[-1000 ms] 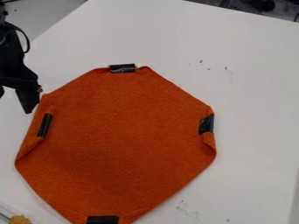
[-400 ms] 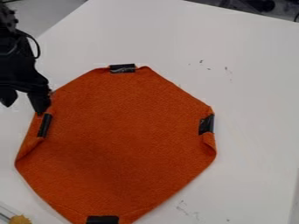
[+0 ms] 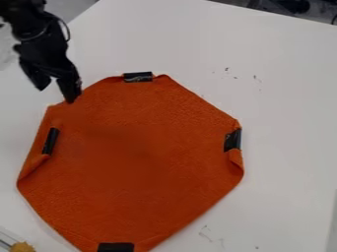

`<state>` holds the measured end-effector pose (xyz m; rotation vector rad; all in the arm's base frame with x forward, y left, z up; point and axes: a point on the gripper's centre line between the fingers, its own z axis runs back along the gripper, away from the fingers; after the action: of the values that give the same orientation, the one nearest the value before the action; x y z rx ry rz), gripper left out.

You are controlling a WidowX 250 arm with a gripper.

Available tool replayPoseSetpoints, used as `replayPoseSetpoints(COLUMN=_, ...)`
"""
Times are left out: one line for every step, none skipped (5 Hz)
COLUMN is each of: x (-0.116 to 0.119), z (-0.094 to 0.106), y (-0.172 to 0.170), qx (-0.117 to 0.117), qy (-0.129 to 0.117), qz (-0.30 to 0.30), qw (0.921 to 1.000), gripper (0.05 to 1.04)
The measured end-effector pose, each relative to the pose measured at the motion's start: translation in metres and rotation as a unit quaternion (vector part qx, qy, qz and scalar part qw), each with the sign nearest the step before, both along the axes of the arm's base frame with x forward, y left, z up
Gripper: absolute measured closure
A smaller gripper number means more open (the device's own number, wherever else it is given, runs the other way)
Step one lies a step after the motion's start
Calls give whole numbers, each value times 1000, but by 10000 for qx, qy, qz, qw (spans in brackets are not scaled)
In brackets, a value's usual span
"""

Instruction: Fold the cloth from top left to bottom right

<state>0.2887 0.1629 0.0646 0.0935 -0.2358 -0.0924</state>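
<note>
Over the upper-left edge of the cloth, my gripper (image 3: 56, 93) stands open, its two fingers apart. The right fingertip overlaps the cloth's border; the left one is over the white surface outside it. The orange cloth (image 3: 138, 157) lies spread out in a roughly six-sided shape, with black clips or tape at its top, left, right and bottom edges. Its left and right edges are curled inward near the black pieces. Whether the fingertip touches the cloth, I cannot tell.
The white table (image 3: 283, 98) bears small dark marks at the upper right and below right of the cloth. A yellowish round thing (image 3: 22, 247) and part of a clear container sit at the lower-left corner. Dark objects lie beyond the table's top edge.
My gripper has come in from the left edge, shifting right, then up along the cloth's upper-left side. The cloth has not visibly moved.
</note>
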Motion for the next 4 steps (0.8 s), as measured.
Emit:
replayPoseSetpoints(x=39, z=4, y=-4, qx=100, qy=-7, qz=-421, qw=9991, gripper=83)
replayPoseSetpoints(x=74, z=1, y=-9, qx=97, qy=32, qz=-566, qw=9983, gripper=83)
replayPoseSetpoints(x=98, z=-5, y=-11, qx=65, qy=270, qz=-492, qw=9984, gripper=83)
replayPoseSetpoints(x=113, z=-10, y=-13, qx=41, qy=311, qz=-365, qw=9988, gripper=83)
